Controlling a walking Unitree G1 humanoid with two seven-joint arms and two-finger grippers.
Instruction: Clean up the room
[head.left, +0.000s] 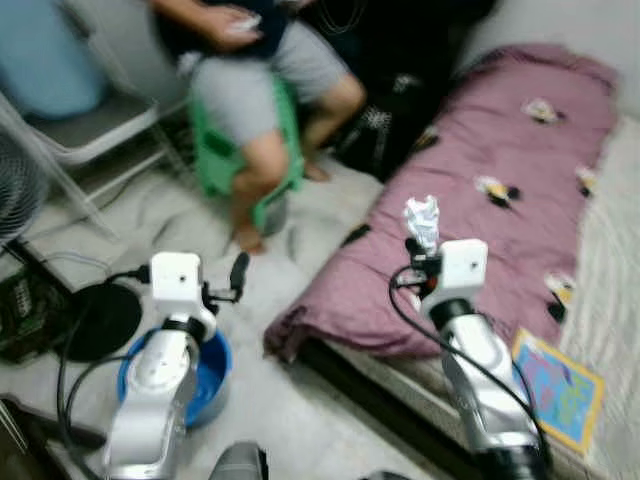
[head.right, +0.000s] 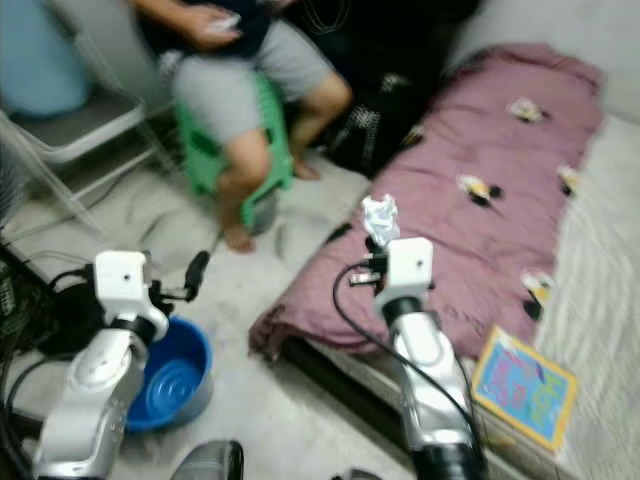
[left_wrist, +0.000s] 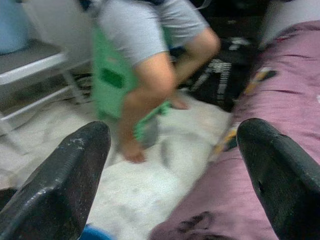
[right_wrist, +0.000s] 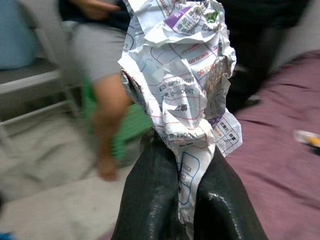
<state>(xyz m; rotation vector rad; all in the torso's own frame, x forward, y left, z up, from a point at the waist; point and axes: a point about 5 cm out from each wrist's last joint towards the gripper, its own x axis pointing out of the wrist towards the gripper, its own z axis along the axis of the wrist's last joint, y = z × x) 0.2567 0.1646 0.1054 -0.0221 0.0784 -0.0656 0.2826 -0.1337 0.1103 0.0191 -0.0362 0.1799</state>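
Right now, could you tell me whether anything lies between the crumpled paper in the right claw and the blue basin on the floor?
Nothing visible on the floor blocks it. The crumpled paper sits pinched in the right claw above the purple blanket; the left arm hangs over the blue basin.

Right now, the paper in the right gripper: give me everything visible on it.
The crumpled paper is a white sheet wadded into a loose ball, printed with blue-outlined boxes, small text and purple patches. It looks thin and creased all over. The right gripper is shut on its lower end, black fingers pinching it from both sides, so the wad stands up above the fingertips. It is held in the air above the edge of the purple blanket; nothing else touches it.
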